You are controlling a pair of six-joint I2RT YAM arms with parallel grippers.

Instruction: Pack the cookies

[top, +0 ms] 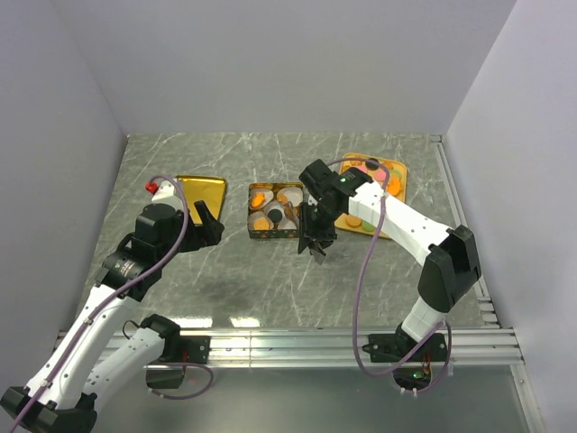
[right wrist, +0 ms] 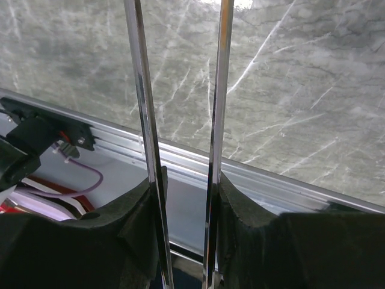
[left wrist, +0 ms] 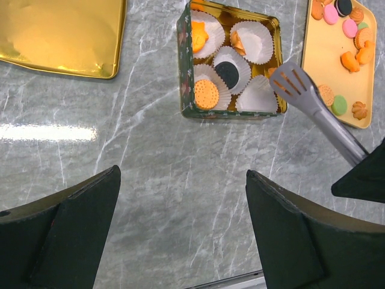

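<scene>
While the right gripper (right wrist: 183, 186) squeezes the two shiny arms of the tongs (left wrist: 319, 114) between its fingers, the slotted tong head hangs over the near right corner of the tin (left wrist: 185, 66), close to the gap between the tin and the tray (left wrist: 325, 54). Whether the head carries anything I cannot tell.

Most of the cookies (left wrist: 349, 27) lie loose on the yellow tray, to the right of the tin: orange, pink and green discs and one dark one at the far end. Four more sit inside the tin in white paper cups (left wrist: 258, 96). Two orange ones are in the far cups, a dark one is in the middle, and a round orange one is at the near left.

The left gripper (left wrist: 181, 180) hovers above the grey marble table (left wrist: 150, 156), left of the tin and on its near side. Its fingers are spread wide with nothing between them.

A gold lid (left wrist: 60, 36) lies flat on the table to the left of the tin, apart from it.
</scene>
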